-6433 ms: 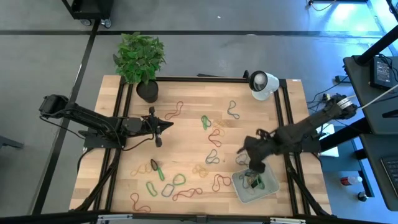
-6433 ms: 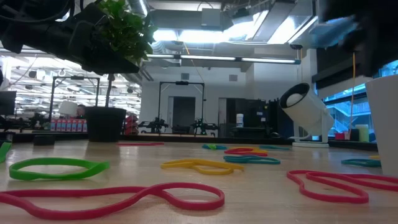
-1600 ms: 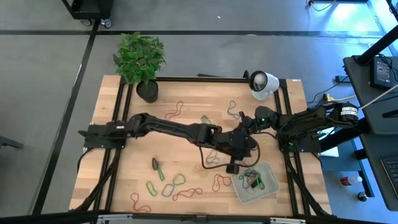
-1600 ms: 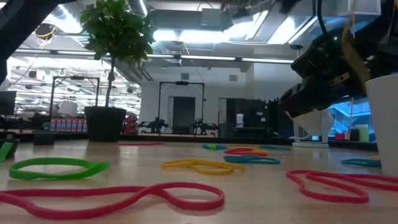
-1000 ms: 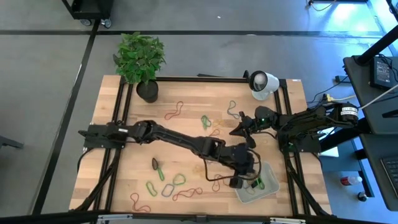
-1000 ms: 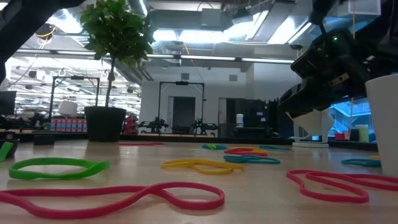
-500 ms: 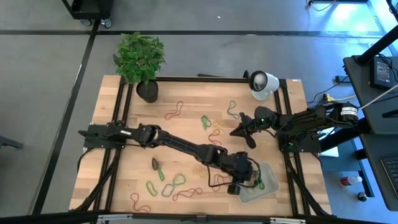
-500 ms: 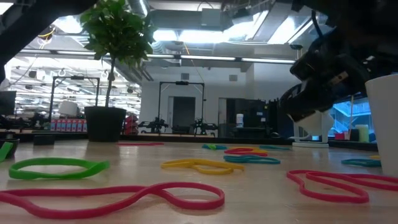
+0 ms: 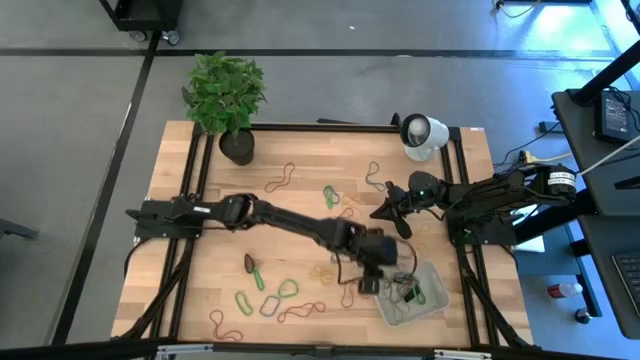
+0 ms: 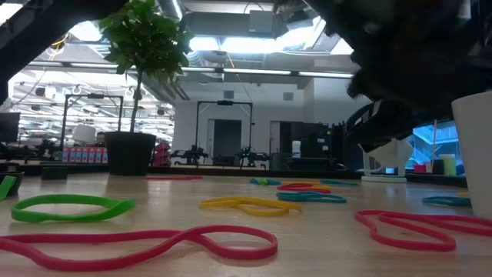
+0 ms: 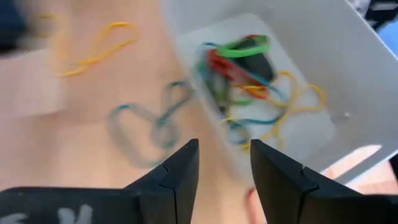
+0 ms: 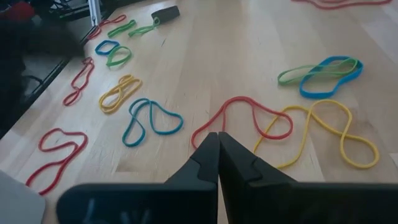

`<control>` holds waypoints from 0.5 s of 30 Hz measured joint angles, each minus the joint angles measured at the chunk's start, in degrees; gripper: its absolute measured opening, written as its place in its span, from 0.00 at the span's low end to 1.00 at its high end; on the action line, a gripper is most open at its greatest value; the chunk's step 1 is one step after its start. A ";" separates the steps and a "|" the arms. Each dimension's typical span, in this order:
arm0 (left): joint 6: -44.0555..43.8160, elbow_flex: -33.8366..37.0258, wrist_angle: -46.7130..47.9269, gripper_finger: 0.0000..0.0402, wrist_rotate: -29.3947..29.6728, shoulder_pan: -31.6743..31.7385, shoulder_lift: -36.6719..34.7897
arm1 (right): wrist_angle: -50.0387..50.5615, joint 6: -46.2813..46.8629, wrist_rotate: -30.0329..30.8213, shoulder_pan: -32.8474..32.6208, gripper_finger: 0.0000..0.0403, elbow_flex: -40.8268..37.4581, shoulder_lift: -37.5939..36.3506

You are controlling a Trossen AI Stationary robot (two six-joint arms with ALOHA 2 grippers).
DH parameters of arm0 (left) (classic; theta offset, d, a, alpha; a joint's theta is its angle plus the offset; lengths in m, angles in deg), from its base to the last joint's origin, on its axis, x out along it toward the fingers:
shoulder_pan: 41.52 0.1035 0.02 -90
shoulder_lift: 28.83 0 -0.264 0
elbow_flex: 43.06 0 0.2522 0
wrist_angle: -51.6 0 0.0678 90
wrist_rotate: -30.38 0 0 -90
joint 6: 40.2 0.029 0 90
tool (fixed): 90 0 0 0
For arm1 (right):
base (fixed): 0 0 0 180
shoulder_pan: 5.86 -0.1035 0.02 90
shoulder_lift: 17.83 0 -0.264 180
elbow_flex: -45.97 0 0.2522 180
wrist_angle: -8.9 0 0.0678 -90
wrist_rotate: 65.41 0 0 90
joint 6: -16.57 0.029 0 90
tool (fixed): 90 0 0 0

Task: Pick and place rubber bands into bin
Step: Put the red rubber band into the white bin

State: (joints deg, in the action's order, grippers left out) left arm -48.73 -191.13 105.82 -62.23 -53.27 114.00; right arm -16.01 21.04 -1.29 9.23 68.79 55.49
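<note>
The left gripper now sits back from the bin, at its near-left edge, its fingers apart and empty. Half a second ago it reached further over the bin's rim.

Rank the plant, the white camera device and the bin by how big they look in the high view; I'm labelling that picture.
1. Plant, largest, leaves and pot together.
2. Bin, though the left arm hides part of it.
3. White camera device, smallest, but close to the bin, so this order is unsure.

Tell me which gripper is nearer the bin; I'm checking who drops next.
Left. The left gripper hangs open at the bin edge; the right gripper waits shut, farther up the table.
</note>
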 joint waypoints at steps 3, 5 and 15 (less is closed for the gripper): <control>1.87 1.10 2.23 0.31 -2.26 1.57 -2.69 | 0.38 1.01 -0.05 0.02 0.01 0.00 0.00; 4.31 2.51 4.92 0.28 -2.64 2.05 -4.38 | 0.77 1.29 -0.05 0.00 0.01 0.00 0.00; 3.73 37.66 -8.79 0.10 -0.90 5.52 -24.05 | 2.41 1.33 -0.14 0.00 0.01 0.00 0.00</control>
State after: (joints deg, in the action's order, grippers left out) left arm -45.00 -153.47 97.03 -63.13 -47.75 89.96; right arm -13.60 22.37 -1.43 9.23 68.79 55.49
